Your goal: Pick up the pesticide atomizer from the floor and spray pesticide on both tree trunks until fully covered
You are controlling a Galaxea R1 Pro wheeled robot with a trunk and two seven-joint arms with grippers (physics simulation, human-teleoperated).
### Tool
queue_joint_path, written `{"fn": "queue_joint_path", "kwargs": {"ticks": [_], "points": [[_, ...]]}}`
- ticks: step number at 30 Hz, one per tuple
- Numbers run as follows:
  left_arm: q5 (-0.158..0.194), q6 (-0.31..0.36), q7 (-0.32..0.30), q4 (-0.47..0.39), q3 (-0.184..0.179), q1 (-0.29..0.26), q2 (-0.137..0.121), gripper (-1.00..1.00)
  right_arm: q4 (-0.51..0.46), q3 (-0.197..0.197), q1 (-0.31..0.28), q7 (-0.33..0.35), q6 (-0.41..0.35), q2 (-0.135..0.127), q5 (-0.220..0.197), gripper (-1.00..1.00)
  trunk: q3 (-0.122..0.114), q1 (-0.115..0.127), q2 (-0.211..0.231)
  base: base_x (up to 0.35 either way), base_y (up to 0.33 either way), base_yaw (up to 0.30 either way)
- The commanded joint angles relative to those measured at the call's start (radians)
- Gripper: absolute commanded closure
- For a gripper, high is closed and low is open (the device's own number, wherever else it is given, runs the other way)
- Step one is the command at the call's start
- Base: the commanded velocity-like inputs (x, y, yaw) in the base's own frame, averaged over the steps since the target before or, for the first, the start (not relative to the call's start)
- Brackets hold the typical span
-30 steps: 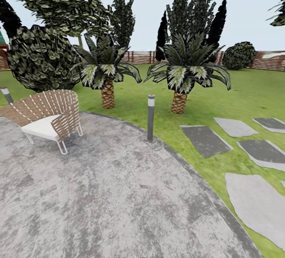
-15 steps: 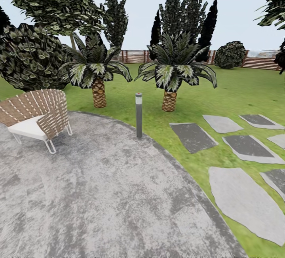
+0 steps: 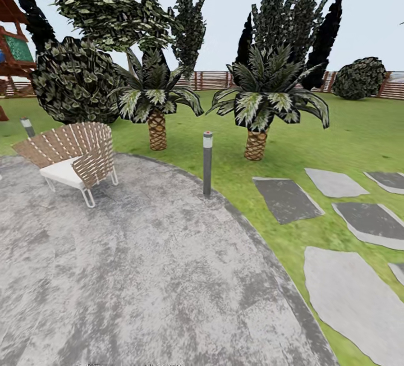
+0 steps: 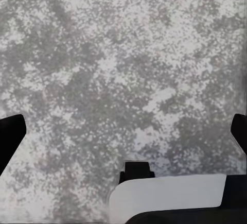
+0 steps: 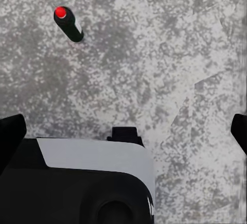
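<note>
On paving (image 5: 164, 54), pesticide atomizer (image 5: 68, 24) well beyond wide-open right end effector (image 5: 123, 128); left end effector (image 4: 123, 131) also wide-open.

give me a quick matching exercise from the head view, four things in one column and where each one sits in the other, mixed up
Things:
1. woven chair
2. bollard lamp
3. stepping slabs
4. slatted fence

Places:
A. set in the grass, right of the round paving
B. along the far edge of the lawn
C. on the round paving, at its left side
D. at the rim of the round paving, near the middle of the view

Pairs: 1-C, 2-D, 3-A, 4-B
</note>
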State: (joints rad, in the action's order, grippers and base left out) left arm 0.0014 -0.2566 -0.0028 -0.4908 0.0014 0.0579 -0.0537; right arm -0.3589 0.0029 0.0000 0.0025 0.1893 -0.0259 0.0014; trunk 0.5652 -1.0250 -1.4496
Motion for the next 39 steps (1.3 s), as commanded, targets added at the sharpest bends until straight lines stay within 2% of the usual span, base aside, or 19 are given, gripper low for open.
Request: {"fn": "queue_joint_path", "kwargs": {"ticks": [1, 39], "points": [[0.000, -0.001, 0.000, -0.002, 0.000, 0.000, 0.000, -1.00, 0.000, 0.000, 0.000, 0.000, 0.002, 0.000, 0.000, -1.00, 0.001, 0.000, 0.000, 0.000, -0.342, 0.298], [0.002, -0.001, 0.001, -0.002, 0.000, 0.000, 0.000, -1.00, 0.000, 0.001, 0.000, -0.001, 0.003, 0.000, 0.000, -1.00, 0.001, 0.000, 0.000, 0.000, -0.343, 0.293]]}}
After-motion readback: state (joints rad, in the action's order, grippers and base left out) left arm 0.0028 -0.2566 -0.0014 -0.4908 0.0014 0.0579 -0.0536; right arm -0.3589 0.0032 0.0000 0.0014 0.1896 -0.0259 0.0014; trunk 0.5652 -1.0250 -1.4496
